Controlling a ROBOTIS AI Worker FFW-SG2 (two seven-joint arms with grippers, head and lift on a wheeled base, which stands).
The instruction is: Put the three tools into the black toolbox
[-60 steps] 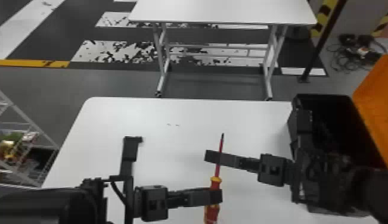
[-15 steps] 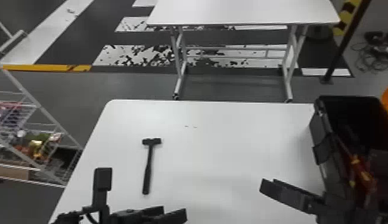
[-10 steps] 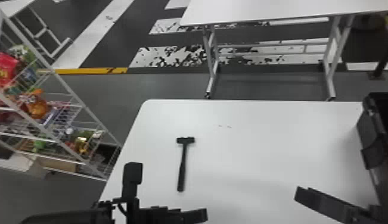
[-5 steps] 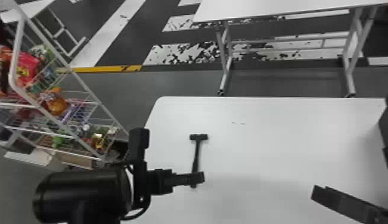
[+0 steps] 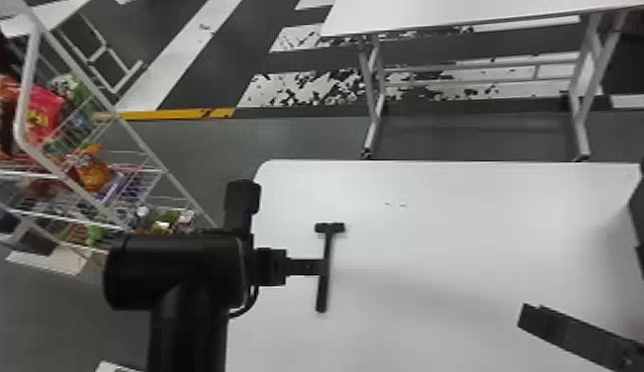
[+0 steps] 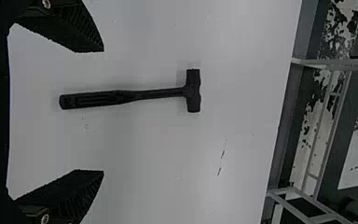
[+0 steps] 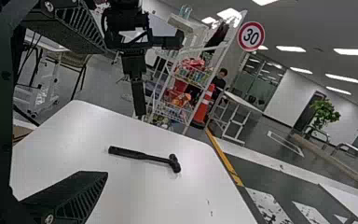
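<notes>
the white table [image 5: 434, 212] takes up most of the space before the robot, with a second table [image 5: 434, 15] past its far edge. off to the left stands a white wire rack [image 5: 152, 163] with colourful packets on it. at the head view's right edge there's a dark side of the black toolbox [image 5: 641, 227], by the right end of the table; its inside i can't make out.

the left arm [image 5: 172, 277] comes in from the bottom, and its gripper, the left gripper [image 5: 319, 267], points across to the right, its tips lining up with the hammer's handle. in the left wrist view the left gripper [image 6: 103, 111] has its jaws spread wide with nothing held. the right gripper [image 5: 530, 316] is at the lower right over the table, also wide apart and empty, well away from the hammer.

the hammer [image 5: 322, 297] lies flat on the left part of the table, head toward the far edge, handle toward the robot. seen from the left wrist, the butt of the handle falls between the two jaws, a bit nearer one, with a gap on each side, while the head lies out past the tips. how high the jaws are above it, i can't tell.
</notes>
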